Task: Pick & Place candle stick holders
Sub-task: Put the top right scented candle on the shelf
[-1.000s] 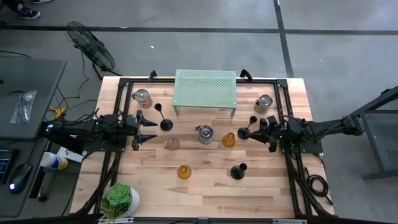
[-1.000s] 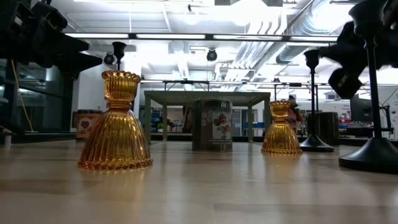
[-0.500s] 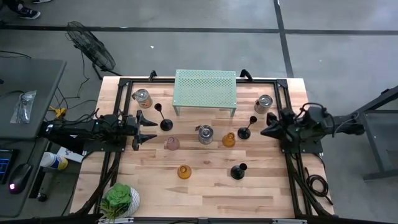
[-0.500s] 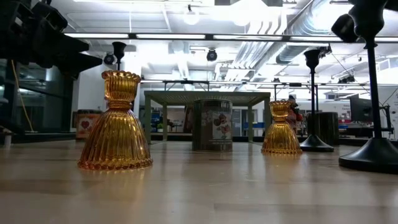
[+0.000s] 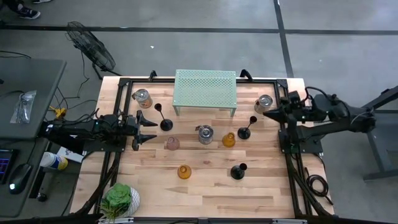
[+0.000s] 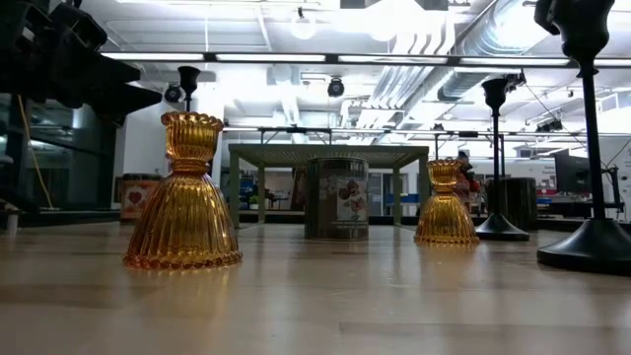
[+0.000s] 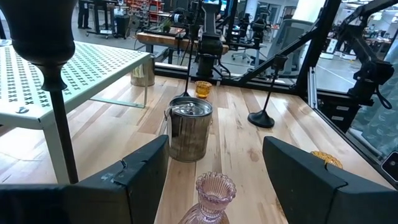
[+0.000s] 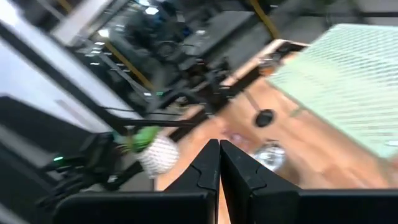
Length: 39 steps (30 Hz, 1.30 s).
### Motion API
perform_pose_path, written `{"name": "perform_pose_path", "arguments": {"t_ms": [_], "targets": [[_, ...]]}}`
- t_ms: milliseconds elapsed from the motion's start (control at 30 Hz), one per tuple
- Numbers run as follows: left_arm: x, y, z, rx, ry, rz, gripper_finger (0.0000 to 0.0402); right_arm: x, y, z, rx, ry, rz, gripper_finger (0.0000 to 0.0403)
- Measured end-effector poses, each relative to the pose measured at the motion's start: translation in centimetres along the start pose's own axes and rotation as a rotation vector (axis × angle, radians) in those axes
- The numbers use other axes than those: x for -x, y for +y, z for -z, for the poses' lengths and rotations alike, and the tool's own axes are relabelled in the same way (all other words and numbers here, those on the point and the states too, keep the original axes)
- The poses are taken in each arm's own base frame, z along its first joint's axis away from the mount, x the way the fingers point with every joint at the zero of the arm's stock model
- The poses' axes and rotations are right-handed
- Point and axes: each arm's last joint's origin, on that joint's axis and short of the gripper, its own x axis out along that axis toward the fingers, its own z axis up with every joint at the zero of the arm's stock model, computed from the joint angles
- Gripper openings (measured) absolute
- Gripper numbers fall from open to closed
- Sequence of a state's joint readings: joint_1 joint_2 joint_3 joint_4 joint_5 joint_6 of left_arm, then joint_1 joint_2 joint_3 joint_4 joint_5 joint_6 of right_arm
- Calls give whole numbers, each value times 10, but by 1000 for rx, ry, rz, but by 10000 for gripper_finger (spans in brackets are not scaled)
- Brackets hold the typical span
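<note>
Right pincer (image 5: 266, 113) closed, empty, at table (image 5: 205, 193) edge beside tin (image 5: 263, 103).

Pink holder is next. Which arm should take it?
Left, probably. The left gripper is open and sits just beside the pink holder, which shows between its fingers in the left wrist view. The right gripper is shut and off at the table's far right edge by a tin can.

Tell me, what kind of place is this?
Probably a robotics lab or workshop. A butcher-block wooden table ringed by a black metal frame stands on a bare grey concrete floor, and the low view shows exposed ceiling ducts overhead.
</note>
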State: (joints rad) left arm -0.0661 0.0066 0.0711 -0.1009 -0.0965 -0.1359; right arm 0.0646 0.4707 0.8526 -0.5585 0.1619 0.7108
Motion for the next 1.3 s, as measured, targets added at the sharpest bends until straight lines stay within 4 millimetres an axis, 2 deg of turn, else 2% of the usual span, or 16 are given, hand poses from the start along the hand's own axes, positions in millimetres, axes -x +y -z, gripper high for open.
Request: {"name": "perform_pose_path", "arguments": {"t_ms": [233, 500, 733, 1300], "targets": [[0, 0, 0, 0, 1, 1, 255, 1, 3, -23, -12, 48, 301, 3], [0, 0, 0, 0, 2, 0, 255, -6, -7, -41, -53, 125, 621, 10], [0, 0, 0, 0, 2, 1, 255, -19, -31, -41, -137, 270, 867, 69], [0, 0, 0, 0, 2, 0, 255, -53, -85, -52, -222, 509, 1136, 209]]}}
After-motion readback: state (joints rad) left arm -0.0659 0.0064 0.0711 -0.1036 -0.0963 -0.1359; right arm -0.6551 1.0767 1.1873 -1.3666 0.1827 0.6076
